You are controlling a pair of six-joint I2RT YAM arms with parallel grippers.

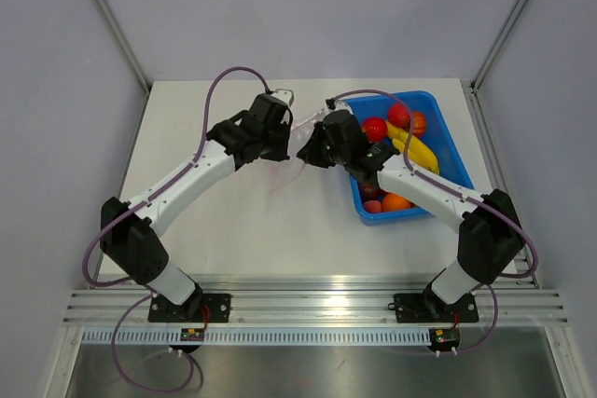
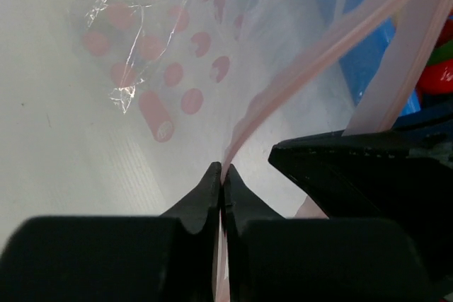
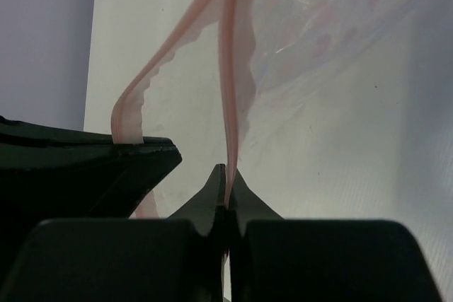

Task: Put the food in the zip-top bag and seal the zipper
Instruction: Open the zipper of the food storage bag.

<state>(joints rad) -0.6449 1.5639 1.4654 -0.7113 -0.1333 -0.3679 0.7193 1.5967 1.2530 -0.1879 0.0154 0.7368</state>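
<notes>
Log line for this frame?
left jaws: shut on zipper | right jaws: shut on zipper | bag: no food seen inside | food: in tray

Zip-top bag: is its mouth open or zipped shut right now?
Open. In the right wrist view the two pink strips of the zipper run apart; the left gripper and right gripper each pinch one.

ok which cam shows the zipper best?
Right wrist: both zipper lips stand clear against the table, one pinched in the right gripper. Left wrist shows them across the blue tray; top external barely shows any.
</notes>
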